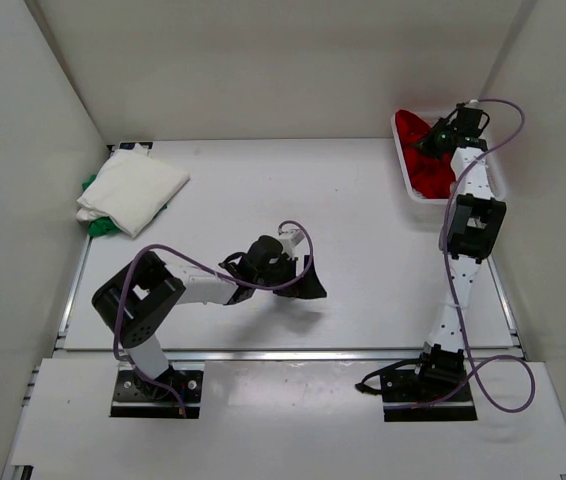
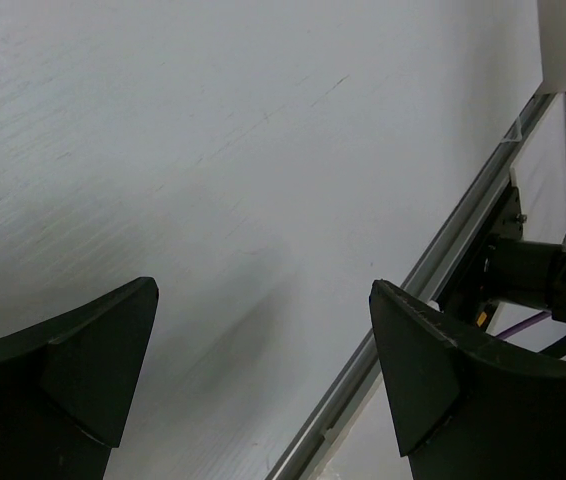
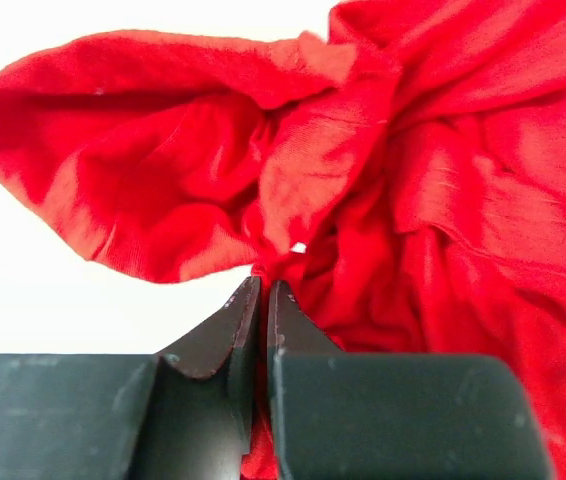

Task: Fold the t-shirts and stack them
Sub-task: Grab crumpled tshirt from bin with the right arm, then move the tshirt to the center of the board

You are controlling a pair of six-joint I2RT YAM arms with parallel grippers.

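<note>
Since the white flat counter [image 1: 363,220] gives open room leftward, we judge the pull goes that way. Folded white cloth t-shirt [image 1: 133,190] lies on the bright green t-shirt [image 1: 98,226], far left. Crumpled red cloth t-shirt [image 3: 413,200] fills the white plastic mesh basket [image 1: 404,165], far right; right end effector [image 3: 264,290] pinched shut on its fold. Left end effector [image 2: 263,300] gapes wide, empty, well apart.

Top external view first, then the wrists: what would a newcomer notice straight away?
The red t-shirt stands out, crumpled in the white basket at the table's far right corner, with the right hand shut on a fold of it. At the far left, the white t-shirt lies folded on the green t-shirt. The left hand hangs open over bare table.
</note>
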